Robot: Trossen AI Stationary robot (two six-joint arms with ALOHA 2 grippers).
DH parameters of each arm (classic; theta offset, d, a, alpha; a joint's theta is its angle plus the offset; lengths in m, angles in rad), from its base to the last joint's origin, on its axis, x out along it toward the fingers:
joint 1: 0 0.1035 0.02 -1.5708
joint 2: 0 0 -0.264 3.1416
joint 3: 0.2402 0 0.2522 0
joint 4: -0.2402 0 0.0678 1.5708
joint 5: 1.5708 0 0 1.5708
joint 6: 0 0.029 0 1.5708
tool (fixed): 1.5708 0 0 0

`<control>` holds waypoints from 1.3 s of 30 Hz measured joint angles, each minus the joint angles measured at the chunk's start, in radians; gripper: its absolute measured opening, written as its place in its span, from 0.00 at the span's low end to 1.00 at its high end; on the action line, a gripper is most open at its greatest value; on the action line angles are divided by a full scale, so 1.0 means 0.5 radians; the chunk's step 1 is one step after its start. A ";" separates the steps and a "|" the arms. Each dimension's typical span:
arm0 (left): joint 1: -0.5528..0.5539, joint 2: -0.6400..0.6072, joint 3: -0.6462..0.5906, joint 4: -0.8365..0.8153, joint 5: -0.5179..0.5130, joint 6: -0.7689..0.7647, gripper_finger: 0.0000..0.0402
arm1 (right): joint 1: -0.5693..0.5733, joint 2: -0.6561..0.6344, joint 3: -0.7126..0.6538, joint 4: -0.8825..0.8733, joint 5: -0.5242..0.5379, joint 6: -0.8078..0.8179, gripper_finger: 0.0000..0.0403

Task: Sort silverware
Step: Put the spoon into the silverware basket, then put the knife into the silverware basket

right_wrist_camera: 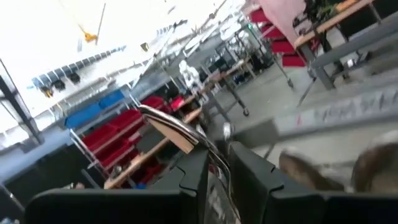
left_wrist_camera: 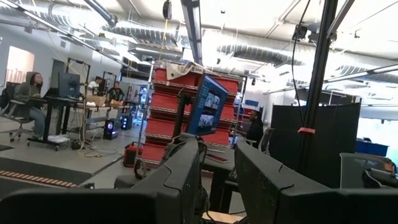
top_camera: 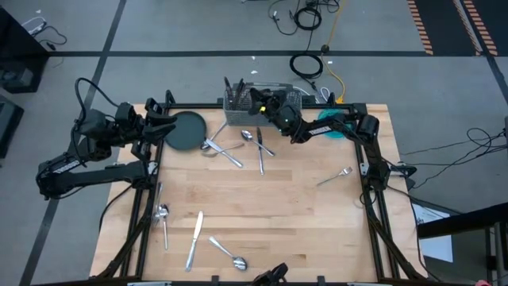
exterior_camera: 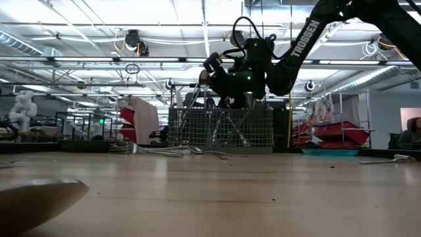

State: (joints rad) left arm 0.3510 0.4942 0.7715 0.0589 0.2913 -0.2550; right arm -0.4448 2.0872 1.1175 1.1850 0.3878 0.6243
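Up at the far edge of the table, the right claw hangs just above the grey wire-mesh caddy, its fingers pinching a slim piece of silverware whose shiny handle runs out past the fingertips in the right wrist view; which kind of piece it is I cannot tell. From table height that claw shows over the caddy, with several handles already standing in the mesh. The left claw waits at the table's far left corner, raised beside the dark round plate, its two fingers parted with nothing between them. Loose pieces lie scattered on the wood: a small cluster just in front of the caddy and plate, including a spoon, a knife and a fork; a lone fork lies well apart toward the right side; near the front edge lie a spoon at the left, a knife beside it and another spoon. Beyond the table the left wrist view shows people seated at desks in the room.
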 joint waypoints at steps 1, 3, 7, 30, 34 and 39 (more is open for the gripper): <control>0.000 0.000 0.000 0.001 0.000 0.000 0.27 | 0.012 0.000 0.000 -0.029 0.001 0.003 0.14; 0.000 0.000 0.000 0.001 0.000 0.000 0.27 | 0.036 0.000 0.000 -0.080 0.008 -0.004 0.14; 0.000 0.000 0.000 0.001 0.000 -0.001 0.27 | 0.060 -0.004 0.006 -0.214 0.014 -0.014 0.14; 0.000 0.000 0.000 0.022 0.000 -0.002 0.27 | 0.074 -0.013 -0.005 -0.411 -0.019 0.092 0.14; 0.000 0.000 0.000 0.023 0.000 0.005 0.27 | 0.051 -0.068 -0.005 -0.405 -0.128 0.086 0.14; 0.000 0.000 0.000 0.022 0.000 0.015 0.27 | 0.039 -0.190 -0.004 -0.402 -0.215 -0.027 0.14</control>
State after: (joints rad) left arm 0.3511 0.4942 0.7715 0.0700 0.2913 -0.2474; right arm -0.4252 1.9922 1.1156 0.9838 0.2804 0.6109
